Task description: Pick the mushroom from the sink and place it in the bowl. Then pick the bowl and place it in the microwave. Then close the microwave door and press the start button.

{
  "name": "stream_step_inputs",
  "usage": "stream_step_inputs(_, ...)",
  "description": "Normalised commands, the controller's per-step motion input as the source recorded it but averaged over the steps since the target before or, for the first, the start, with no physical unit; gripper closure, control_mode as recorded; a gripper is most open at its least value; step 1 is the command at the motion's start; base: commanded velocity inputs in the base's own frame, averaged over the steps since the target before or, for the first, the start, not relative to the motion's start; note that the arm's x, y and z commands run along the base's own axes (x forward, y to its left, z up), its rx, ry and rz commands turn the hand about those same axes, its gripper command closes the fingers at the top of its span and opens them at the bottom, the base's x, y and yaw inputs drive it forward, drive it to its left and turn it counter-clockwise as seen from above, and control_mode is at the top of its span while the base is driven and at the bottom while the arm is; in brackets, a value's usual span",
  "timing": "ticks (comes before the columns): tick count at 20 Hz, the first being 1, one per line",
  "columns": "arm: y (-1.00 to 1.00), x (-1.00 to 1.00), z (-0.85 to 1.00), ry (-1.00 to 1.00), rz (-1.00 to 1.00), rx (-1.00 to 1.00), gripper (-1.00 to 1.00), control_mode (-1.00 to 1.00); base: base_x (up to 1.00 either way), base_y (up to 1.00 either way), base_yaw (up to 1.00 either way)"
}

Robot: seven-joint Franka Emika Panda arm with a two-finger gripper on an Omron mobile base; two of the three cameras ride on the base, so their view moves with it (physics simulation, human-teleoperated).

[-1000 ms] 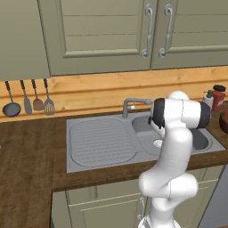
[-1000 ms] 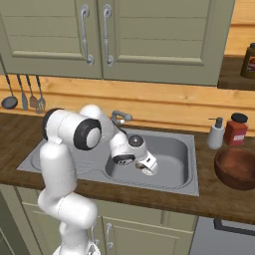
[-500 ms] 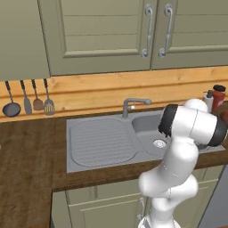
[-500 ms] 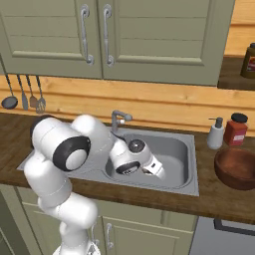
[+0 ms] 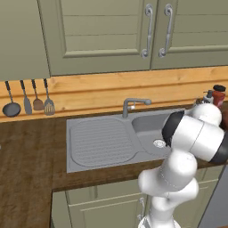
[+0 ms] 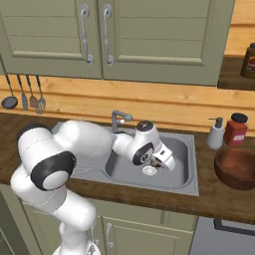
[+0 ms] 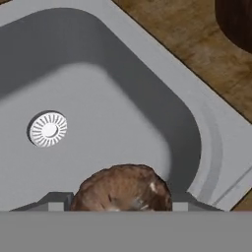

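Note:
My gripper [image 6: 163, 163] hangs low over the basin of the grey sink [image 6: 191, 185], a little right of the drain. It is shut on the brown-capped mushroom [image 7: 123, 189], which sits between the two fingertips at the bottom of the hand view, above the basin floor. A brown speck of the mushroom [image 6: 156, 162] shows at the hand in the right base view. The dark brown bowl [image 6: 236, 168] stands on the wooden counter right of the sink, and its edge [image 7: 238, 22] appears at the hand view's top right. The microwave is out of view.
The bent faucet [image 6: 119, 118] rises behind the basin, and the round drain [image 7: 47, 129] lies in its floor. A soap dispenser [image 6: 215, 133] and a dark-lidded red jar [image 6: 235, 129] stand behind the bowl. Utensils [image 5: 29, 99] hang on the wall at left. The ribbed drainboard [image 5: 100, 141] lies left of the basin.
The arm has swung to the right and its elbow has come forward. The gripper has moved right across the basin, past the drain, with the mushroom still in it.

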Motion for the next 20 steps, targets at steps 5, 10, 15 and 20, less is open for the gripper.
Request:
stream_step_inputs(5,-0.51,-0.11,1.00,0.22,-0.01,0.10,1.00,-1.00,0.00,0.00,0.00)
stream_step_inputs(10,-0.62,-0.22,0.76,0.06,-0.11,0.02,1.00,-1.00,0.00,0.00,0.00)
stream_step_inputs(15,-0.58,-0.29,0.14,-0.28,-0.13,-0.03,1.00,-1.00,0.00,0.00,0.00)
stream_step_inputs(20,-0.37,-0.25,-0.07,-0.36,-0.08,-0.16,1.00,-1.00,0.00,0.00,0.00)
